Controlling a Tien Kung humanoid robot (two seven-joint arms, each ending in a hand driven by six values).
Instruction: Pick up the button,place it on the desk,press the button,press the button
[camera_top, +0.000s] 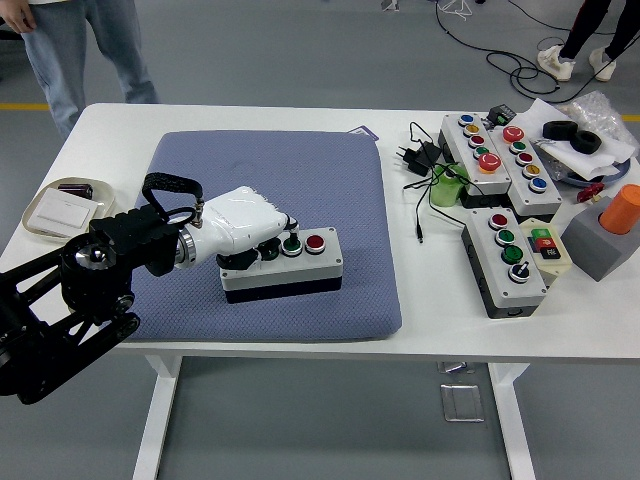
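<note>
— White tray (40, 213) at the far left of the table (250, 120), is that right?

— Yes, a shallow dish with a small dark thing lying at its far edge, well to the left of the left hand (240, 230) and beyond the black arm.

— And the hand itself?

— White shell, black fingers, coming in from the left over the blue-grey pad (300, 170). It lies on the left end of the button box (290, 262), fingers curled down over the top face there. They cover the leftmost controls, so which of those they touch I cannot tell. Nothing is gripped; the hand rests on the box with its fingers drawn in.

— Where does the box sit?

— Flat on the pad, under and just right of the hand, long side running left to right. A green button (292, 244) shows under one fingertip and a red button (315, 241) right of that, only the red one uncovered.

— Further right?

— Off the pad, well apart from the hand: a black plug and cable (418, 160), a green cup-like thing (447, 186), several more grey button boxes (505, 260), and an orange cylinder (622, 208) on a grey block near the right edge.

— The other hand?

— Out of sight. A person in jeans (55, 45) stands beyond the table's far left corner.
</note>
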